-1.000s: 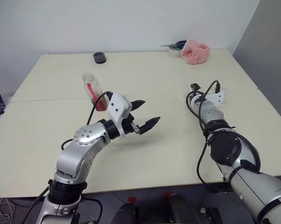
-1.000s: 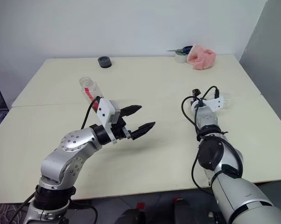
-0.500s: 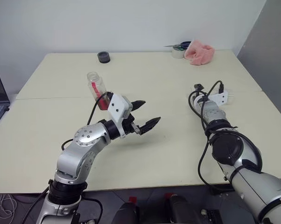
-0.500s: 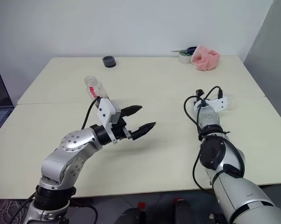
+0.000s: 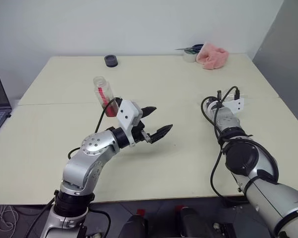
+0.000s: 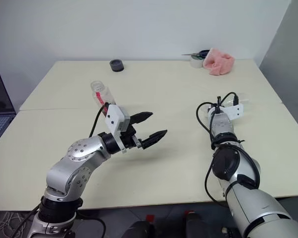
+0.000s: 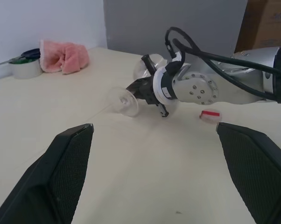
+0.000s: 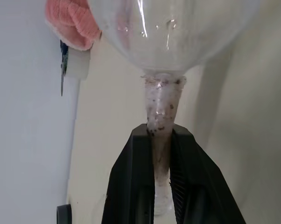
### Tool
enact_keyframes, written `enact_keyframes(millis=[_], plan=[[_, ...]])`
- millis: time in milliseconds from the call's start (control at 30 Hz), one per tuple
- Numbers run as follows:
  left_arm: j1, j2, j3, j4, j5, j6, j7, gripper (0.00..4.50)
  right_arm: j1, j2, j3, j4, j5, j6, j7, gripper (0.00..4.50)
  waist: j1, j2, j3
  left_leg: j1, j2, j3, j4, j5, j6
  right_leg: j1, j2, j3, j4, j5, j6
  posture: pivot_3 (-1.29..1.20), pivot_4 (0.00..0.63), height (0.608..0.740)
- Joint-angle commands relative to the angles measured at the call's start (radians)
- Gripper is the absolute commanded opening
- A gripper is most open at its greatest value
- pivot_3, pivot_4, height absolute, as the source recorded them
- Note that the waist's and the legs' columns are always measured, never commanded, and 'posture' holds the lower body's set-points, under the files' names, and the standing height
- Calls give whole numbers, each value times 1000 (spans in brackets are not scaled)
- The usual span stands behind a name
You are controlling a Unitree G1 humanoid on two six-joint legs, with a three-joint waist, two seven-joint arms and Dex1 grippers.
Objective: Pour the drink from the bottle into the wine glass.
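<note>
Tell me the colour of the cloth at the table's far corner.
Pink; the cloth shows best in the left eye view.

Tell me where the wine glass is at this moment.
The wine glass lies on its side on the table's right half, its stem clamped in the right gripper, as the left wrist view shows; a small red cap lies nearby.

The tabletop (image 5: pixel 188 163) is pale cream all over. The small clear plastic bottle (image 5: pixel 102 92) has a red label strip, and a red cap (image 7: pixel 209 115) lies by the right arm. The clear stemmed wine glass (image 8: pixel 168 28) looks speckled on its stem. Black gripper fingers (image 8: pixel 136 186), pink crumpled cloth (image 5: pixel 212 54), dark grey round ring (image 5: pixel 110 60).
</note>
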Motion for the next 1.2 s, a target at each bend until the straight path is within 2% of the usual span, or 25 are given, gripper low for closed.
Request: enact_keyframes(millis=[33,200,367,500,700,1033,1200], plan=[[8,-4,-8,-49,-4,-2,6,4500,-5,-8,47,-9,-61,-2,31,159,-1,0,0,0,0,0,0,0,0,0,0,0,0,0,0,0,150,740],[54,10,-10,-76,10,8,29,4500,-54,12,117,-28,-129,-2,71,159,-6,0,0,0,0,1,0,0,0,-1,0,0,0,0,0,0,150,740],[219,34,23,-158,19,35,87,4500,-114,58,272,-65,-275,-32,130,159,-31,3,2,0,2,4,-3,0,0,-5,0,2,1,0,0,0,150,740],[371,-10,53,-263,26,40,192,4500,-80,83,485,-96,-495,-132,170,159,-33,3,2,-1,2,4,-3,0,0,-5,0,2,0,0,0,0,150,740],[422,-12,91,-292,86,-11,253,4500,23,83,652,-121,-678,-231,160,159,-12,3,2,0,1,-1,-1,0,0,-2,-1,1,1,0,0,0,150,740],[478,-32,148,-341,85,-32,295,4500,164,101,688,-173,-723,-259,159,159,-8,3,2,0,1,1,-2,0,0,-4,0,0,0,0,0,0,150,740],[478,-28,149,-341,83,-28,292,4500,240,97,668,-252,-693,-187,167,159,-7,3,2,0,1,1,-2,0,0,-3,0,0,0,0,0,0,150,740]])
